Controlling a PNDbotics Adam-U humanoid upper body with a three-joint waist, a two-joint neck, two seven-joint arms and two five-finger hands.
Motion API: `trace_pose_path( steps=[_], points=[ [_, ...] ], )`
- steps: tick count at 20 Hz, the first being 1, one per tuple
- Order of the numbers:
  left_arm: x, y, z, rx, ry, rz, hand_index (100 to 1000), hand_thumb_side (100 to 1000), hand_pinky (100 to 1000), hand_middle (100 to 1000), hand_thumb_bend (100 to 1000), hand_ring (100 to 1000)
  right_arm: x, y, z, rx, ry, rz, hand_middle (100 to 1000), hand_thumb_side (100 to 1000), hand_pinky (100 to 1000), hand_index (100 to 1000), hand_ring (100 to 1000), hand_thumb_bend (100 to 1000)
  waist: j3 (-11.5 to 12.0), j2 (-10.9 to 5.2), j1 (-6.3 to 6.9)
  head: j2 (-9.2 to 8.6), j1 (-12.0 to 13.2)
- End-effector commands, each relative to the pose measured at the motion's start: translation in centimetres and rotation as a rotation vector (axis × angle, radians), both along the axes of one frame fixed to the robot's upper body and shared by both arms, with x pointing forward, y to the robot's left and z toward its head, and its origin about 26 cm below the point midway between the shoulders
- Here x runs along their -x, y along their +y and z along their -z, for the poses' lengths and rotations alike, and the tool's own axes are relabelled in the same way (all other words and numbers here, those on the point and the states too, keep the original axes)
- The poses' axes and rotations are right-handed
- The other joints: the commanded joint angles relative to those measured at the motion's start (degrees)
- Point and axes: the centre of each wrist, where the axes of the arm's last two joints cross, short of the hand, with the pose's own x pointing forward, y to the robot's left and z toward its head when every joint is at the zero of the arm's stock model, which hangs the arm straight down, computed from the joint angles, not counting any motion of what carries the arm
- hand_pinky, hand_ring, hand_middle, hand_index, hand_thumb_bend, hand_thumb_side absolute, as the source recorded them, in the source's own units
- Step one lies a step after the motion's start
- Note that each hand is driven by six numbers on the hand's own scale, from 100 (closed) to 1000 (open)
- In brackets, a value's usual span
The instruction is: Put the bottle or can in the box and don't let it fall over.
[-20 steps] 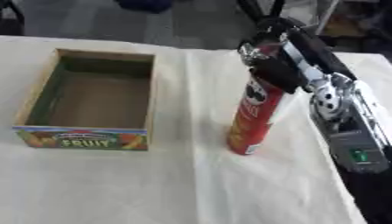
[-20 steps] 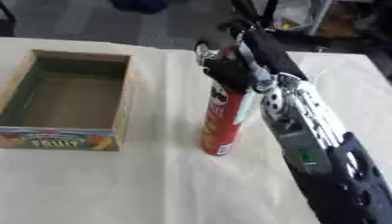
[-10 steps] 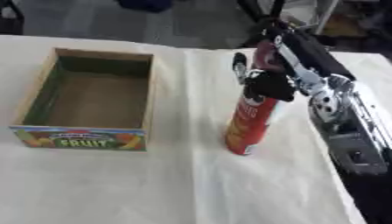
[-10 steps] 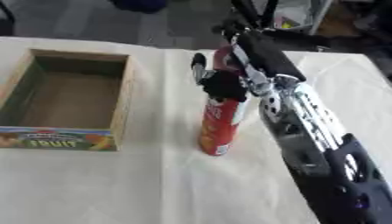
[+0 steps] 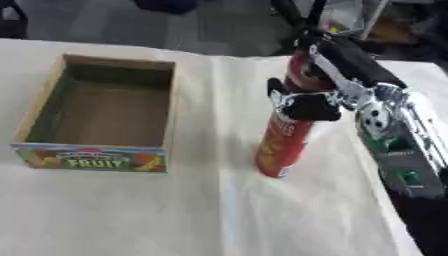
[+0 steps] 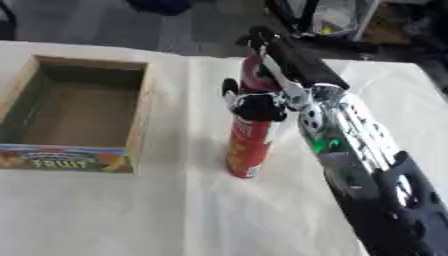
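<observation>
- Left eye view: the right hand point(image 5: 306, 100) now sits round the upper part of the red can point(image 5: 284, 145); a second ago it was only at the can's top, and half a second ago its fingers point(image 5: 280, 95) were sliding down the near side. Fingers are curled about the can, thumb side hidden behind it.
- Same view: the can stands upright, base planted on the cloth near the desk's middle, right of the box. It has not shifted its footing in the last second. My reading: the grasp is not yet made, and the lift has not begun.
- Same view: the fruit box point(image 5: 96, 120) lies open-topped toward the left edge of the desk, well apart from the can, nothing in it.
- Right eye view: the right forearm point(image 6: 350, 150) comes in from the lower right corner, running up and left to the wrist, hand bent in over the can from the right and far side.
- Right eye view: I judge the can should be kept upright during the carry left, or it may topple in the box.
- Left hand: shows in neither view.
</observation>
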Motion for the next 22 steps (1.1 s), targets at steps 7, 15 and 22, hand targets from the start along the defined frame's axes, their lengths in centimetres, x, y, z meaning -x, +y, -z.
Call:
trace_pose_path(
  steps=[7,15,22],
  points=[
    [0.25,-0.07,-0.88,-0.007,-0.03,-0.001,914,737,798,1000,173,1000,-0.5,0.46,1.67,-0.087,0.093,-0.015,683,100,362,698,691,100,0.16,0.26,0.24,-0.06,-0.14],
    [0.25,-0.06,-0.91,-0.008,-0.03,0.0,908,735,803,1000,172,1000,-0.49,0.57,1.61,-0.103,-0.028,-0.02,563,100,258,589,531,100,0.39,0.46,0.21,0.12,-0.15],
    [0.23,-0.1,-0.92,-0.005,-0.03,0.007,899,728,806,1000,170,1000,-0.49,0.47,1.36,-0.062,-0.133,-0.044,535,100,235,519,494,100,0.28,0.27,0.29,0.16,-0.19]
  ],
)
